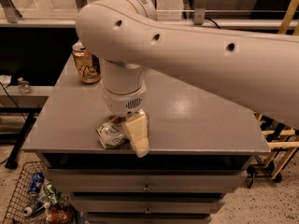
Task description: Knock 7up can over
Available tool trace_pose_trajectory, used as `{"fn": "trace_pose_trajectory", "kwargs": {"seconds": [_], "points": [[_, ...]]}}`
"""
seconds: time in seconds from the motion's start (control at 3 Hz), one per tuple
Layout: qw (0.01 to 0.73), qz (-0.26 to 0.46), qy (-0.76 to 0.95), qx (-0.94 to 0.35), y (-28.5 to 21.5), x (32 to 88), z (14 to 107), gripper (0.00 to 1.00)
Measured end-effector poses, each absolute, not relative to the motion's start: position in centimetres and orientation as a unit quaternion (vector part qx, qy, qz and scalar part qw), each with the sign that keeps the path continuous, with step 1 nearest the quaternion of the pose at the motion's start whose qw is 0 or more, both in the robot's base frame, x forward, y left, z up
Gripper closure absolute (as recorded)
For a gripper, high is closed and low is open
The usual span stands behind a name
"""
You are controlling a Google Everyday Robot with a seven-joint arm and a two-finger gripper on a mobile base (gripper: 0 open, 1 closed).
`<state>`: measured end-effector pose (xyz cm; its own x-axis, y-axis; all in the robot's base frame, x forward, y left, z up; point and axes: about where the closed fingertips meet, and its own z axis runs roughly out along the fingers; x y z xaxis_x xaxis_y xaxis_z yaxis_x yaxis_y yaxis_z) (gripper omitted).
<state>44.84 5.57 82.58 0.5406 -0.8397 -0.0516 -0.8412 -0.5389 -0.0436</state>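
- Gripper: pointing down at the front edge of the table; how far open cannot be told.
- 7up can: white and green, lying on its side, tight against gripper.

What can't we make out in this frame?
Camera view:
7up can: right side hidden behind the hand, low at the front edge of the table; whether they touch is unclear.
Orange-brown can: upper right covered by the arm.
Far side of the table: blocked by the arm.
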Motion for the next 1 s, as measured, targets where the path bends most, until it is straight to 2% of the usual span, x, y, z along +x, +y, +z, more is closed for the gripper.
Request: {"fn": "trace_pose_trajectory", "kwargs": {"seconds": [0.67,1.0], "points": [[0.049,0.007,0.484,-0.874,4.4,45.2,83.6,0.00],[0.071,-0.021,0.509,-0.858,1.0,45.9,85.8,0.00]]}}
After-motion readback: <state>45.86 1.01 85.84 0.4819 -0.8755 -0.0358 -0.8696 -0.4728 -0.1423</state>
